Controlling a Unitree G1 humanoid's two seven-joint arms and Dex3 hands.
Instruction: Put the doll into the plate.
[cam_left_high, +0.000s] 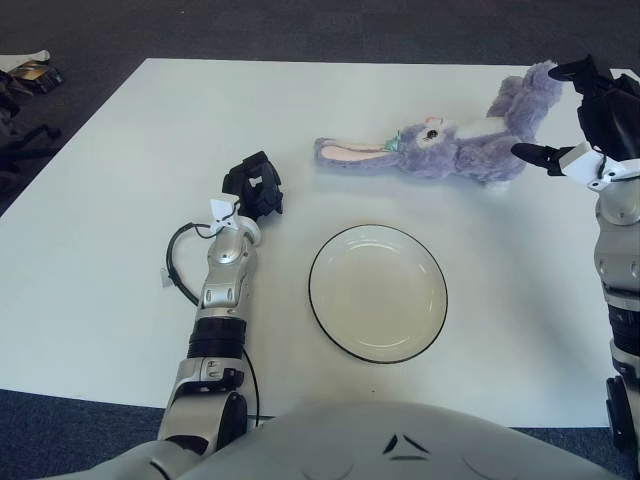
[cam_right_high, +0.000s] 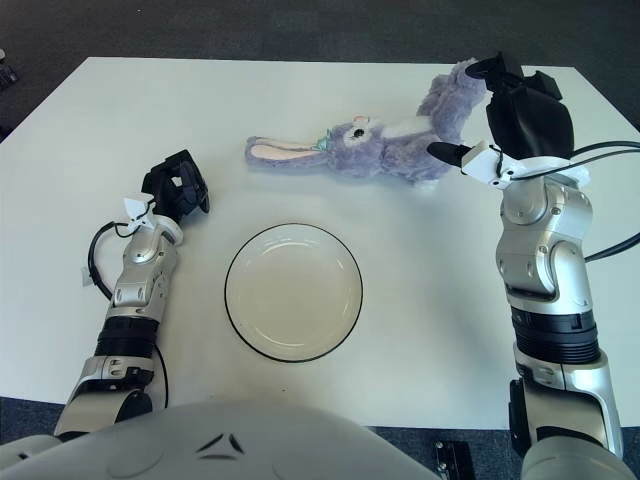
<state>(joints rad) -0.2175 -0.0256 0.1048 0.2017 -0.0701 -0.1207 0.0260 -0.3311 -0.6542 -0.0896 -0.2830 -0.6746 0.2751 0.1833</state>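
A purple plush rabbit doll (cam_left_high: 452, 148) lies on its side at the back right of the white table, long ears pointing left, legs toward the right. My right hand (cam_right_high: 478, 112) hovers at the doll's leg end, fingers spread on either side of it, holding nothing. A white plate with a dark rim (cam_left_high: 378, 291) sits empty in the middle, nearer to me than the doll. My left hand (cam_left_high: 254, 188) shows left of the plate, fingers curled with nothing in them.
The white table (cam_left_high: 120, 180) ends close behind the doll and at its right. A black cable loop (cam_left_high: 178, 262) lies beside my left forearm. Dark carpet surrounds the table, with some clutter (cam_left_high: 30, 72) on the floor at far left.
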